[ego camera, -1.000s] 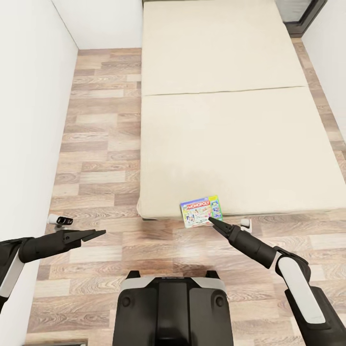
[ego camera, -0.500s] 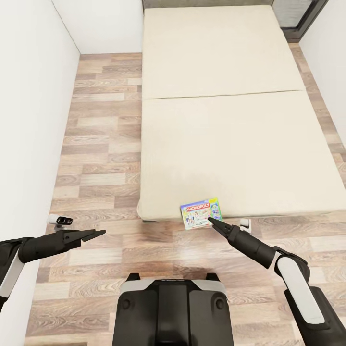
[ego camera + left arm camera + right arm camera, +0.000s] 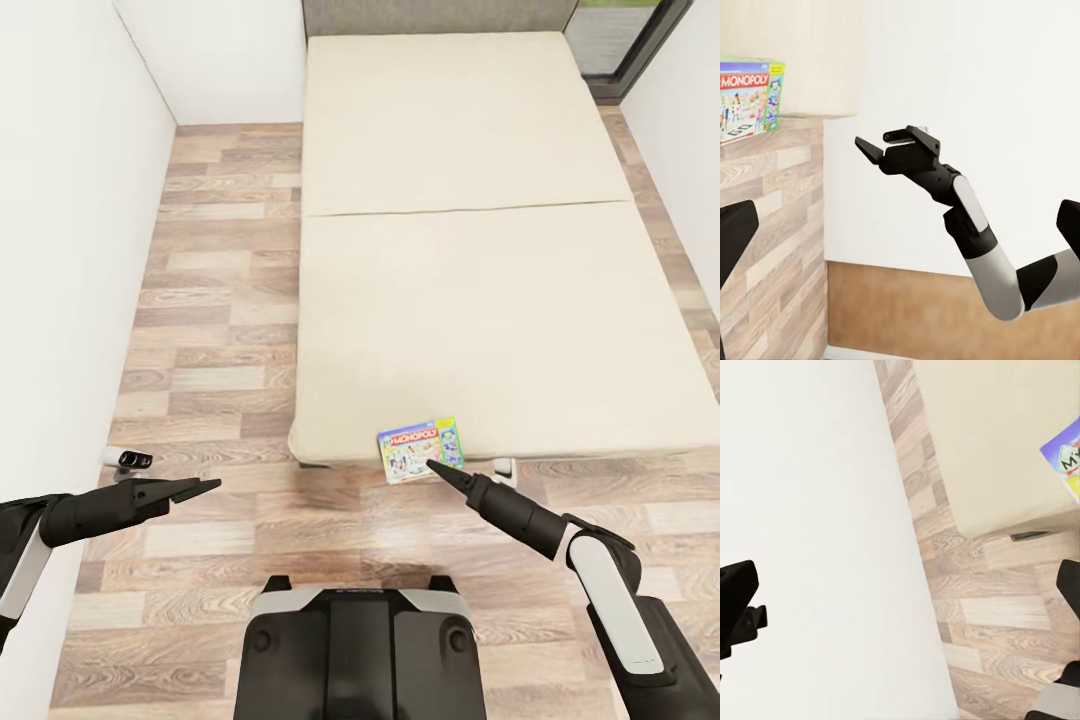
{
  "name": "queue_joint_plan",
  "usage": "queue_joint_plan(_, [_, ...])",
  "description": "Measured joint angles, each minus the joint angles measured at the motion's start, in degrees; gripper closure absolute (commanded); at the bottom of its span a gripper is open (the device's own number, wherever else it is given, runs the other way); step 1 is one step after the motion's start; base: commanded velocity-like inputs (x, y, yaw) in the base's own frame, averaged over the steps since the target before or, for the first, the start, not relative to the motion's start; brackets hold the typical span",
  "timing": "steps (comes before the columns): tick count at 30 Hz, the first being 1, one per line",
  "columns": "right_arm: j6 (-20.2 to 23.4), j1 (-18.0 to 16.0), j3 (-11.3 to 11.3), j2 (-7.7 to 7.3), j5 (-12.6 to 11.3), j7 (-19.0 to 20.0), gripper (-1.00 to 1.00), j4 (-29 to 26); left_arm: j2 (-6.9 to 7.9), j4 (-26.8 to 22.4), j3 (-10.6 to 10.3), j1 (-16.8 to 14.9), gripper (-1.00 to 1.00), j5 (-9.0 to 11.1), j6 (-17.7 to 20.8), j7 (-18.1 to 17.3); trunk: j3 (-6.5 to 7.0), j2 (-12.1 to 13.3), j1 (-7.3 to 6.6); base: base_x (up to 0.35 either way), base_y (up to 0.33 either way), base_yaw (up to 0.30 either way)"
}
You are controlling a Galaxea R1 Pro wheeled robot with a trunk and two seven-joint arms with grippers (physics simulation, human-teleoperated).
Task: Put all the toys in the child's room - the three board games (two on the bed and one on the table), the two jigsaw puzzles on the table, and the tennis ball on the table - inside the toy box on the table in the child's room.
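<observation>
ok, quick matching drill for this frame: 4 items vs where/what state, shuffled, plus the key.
Items:
1. Monopoly board game
2. left hand
3. right hand
4. bed

Places/states:
A. over the plank floor, near the white wall
B. cream top, bare but for one box
C. tip close to the box's near edge
D. flat at the bed's near edge, partly overhanging

Pairs: 1-D, 2-A, 3-C, 4-B
</observation>
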Motion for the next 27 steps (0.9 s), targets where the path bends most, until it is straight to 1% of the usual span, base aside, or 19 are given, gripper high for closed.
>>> queue_joint_plan(27, [0.0,0.0,-0.3,0.02,0.2,0.0,-1.0,0.0,-0.02,0.0,0.0,0.0,-1.0,-0.1,0.0,0.1,2.57,0.0,0.0,0.0,0.0,0.001])
